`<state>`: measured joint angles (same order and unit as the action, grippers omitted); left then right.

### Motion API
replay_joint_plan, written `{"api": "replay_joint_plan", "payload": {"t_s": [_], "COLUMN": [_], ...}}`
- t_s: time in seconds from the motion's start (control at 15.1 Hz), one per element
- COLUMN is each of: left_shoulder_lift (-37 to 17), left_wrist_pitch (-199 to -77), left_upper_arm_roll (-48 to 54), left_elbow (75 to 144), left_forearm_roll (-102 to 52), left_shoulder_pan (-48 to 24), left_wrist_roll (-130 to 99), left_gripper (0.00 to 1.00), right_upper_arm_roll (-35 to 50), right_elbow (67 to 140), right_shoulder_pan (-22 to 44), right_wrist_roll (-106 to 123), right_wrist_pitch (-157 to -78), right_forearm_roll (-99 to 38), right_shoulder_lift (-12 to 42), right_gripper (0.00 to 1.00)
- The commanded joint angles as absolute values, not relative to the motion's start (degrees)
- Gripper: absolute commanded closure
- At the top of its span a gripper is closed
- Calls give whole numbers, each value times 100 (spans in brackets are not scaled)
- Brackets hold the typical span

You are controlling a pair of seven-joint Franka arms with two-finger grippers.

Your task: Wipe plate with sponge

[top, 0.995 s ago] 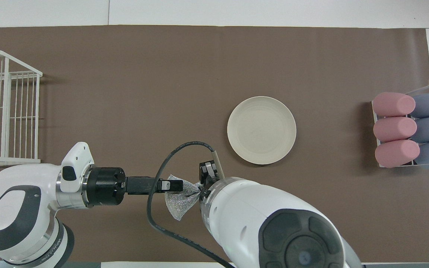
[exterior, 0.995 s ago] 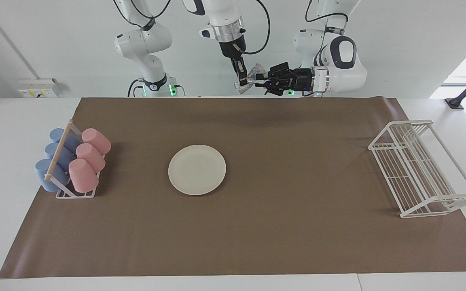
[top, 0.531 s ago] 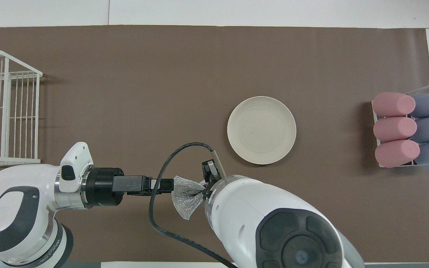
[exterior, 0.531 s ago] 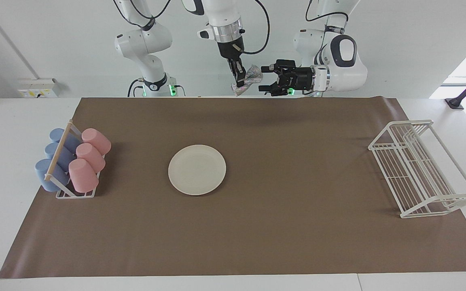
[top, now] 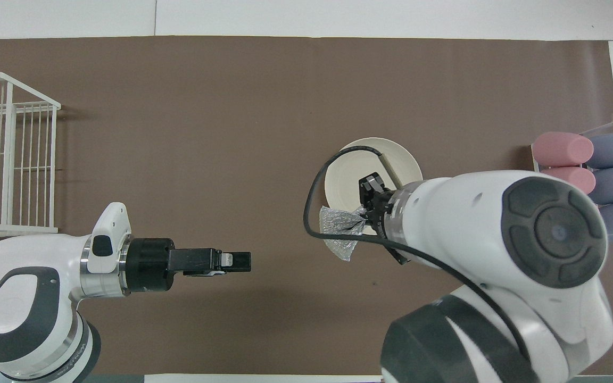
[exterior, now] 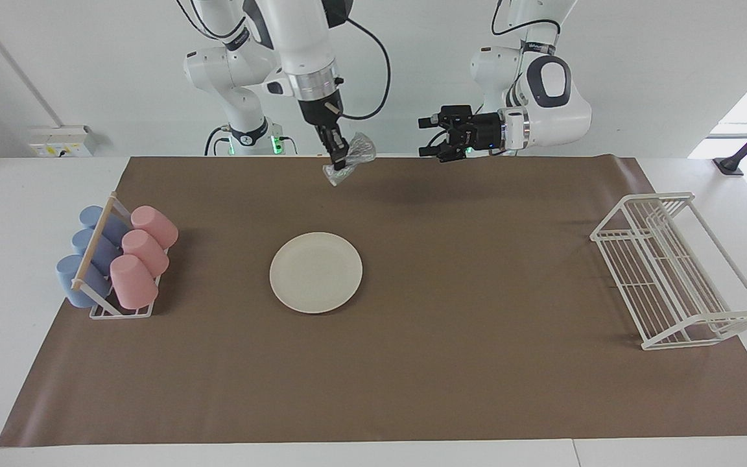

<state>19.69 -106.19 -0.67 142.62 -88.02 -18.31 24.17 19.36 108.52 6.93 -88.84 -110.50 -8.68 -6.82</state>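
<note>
Sponge (exterior: 349, 160) pinched in right claw (exterior: 340, 162), aloft above mat (exterior: 477, 272).

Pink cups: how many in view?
3, all lying in the cup rack at the right arm's end of the table: pink cups at and, beside the blue cups. None seems hidden.

Bright, even light — both views sharp. Soft, faint shadows on the brown mat (exterior: 477, 363) under the raised arms. Blown-out daylight at the facing view's edge.
</note>
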Motion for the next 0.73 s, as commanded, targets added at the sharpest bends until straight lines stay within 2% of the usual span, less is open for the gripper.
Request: {"api": "replay_joint_plan", "payload": {"t_s": [0.0,0.27,0.4,0.66], "left_shoulder_lift": [2022,2021,2030,2021], "left_wrist_pitch": [-10925,-10828,-10636,-10406], "left_upper_arm_roll": [-44,-53,-70,-79], "left_elbow": [14063,13896,13878,13834], "left_forearm_roll": [-8054,-6989,-6314,-5162], "left_shoulder_pan": [-1899,-1811,-1793,-1591], "left_wrist_roll": [1988,1679,1661,1644], "left_gripper": [0,0,0,0], "right_upper_arm_roll": [2004,2013,2013,2004], "right_elbow": [11310,11978,12268,12577], "right_shoulder_pan": [528,483,466,466], "right_wrist_roll": [-8701,-8675,-8614,-8570], "right_wrist_pitch": [-11696,-13277,-13919,-14545], "right_forearm_roll": [-844,-835,-835,-835], "right_shoulder_lift": [-344,315,483,773], "right_gripper": [100,100,100,100]}}
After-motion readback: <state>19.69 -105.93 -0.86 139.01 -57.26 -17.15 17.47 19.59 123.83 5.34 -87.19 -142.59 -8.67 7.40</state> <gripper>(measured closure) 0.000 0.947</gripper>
